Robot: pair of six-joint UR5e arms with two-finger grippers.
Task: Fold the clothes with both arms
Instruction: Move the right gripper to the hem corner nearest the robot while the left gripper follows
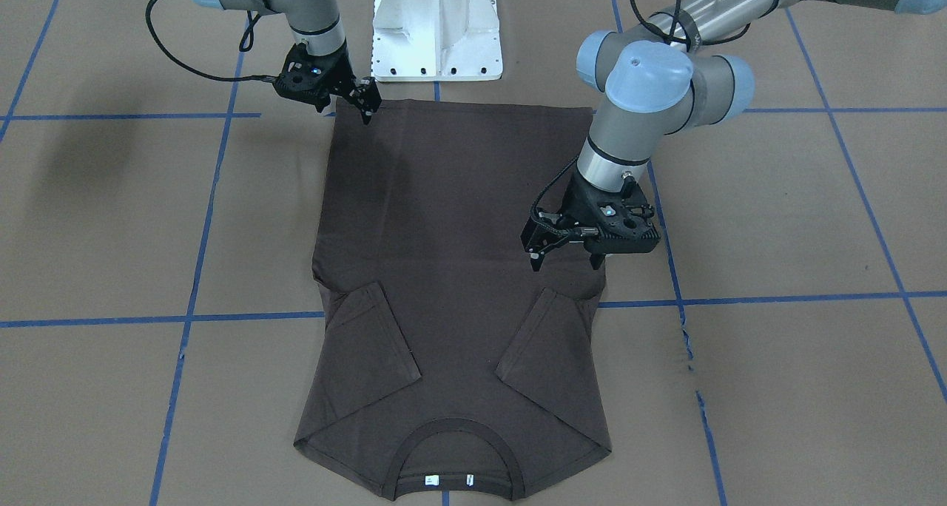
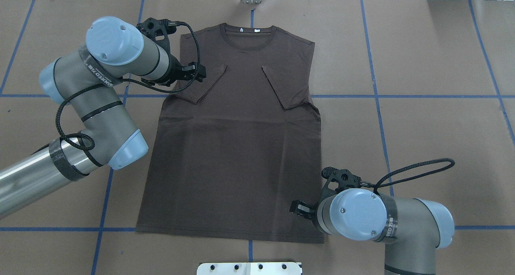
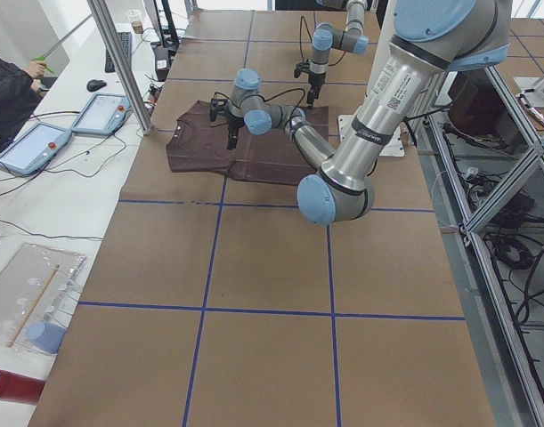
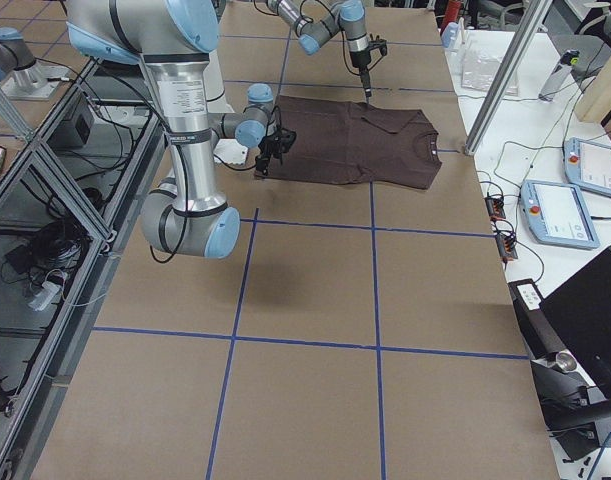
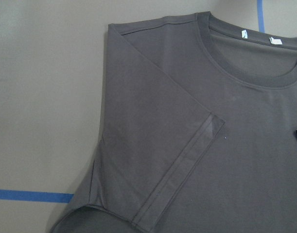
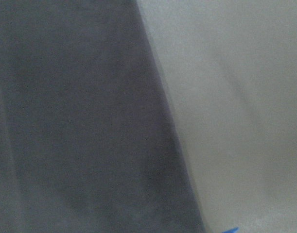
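Left tool [image 1: 565,260] hangs open, empty, above the T-shirt [image 1: 444,217]; right tool [image 1: 365,105] at its hem corner, open too.

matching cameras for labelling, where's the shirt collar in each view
front-facing: collar at bottom centre.
overhead: collar at top centre.
exterior left: collar at the shirt's left end.
exterior right: collar at the shirt's right end.
left wrist: collar at top right.
right wrist: not in it.
landmark: two white tags inside the collar.
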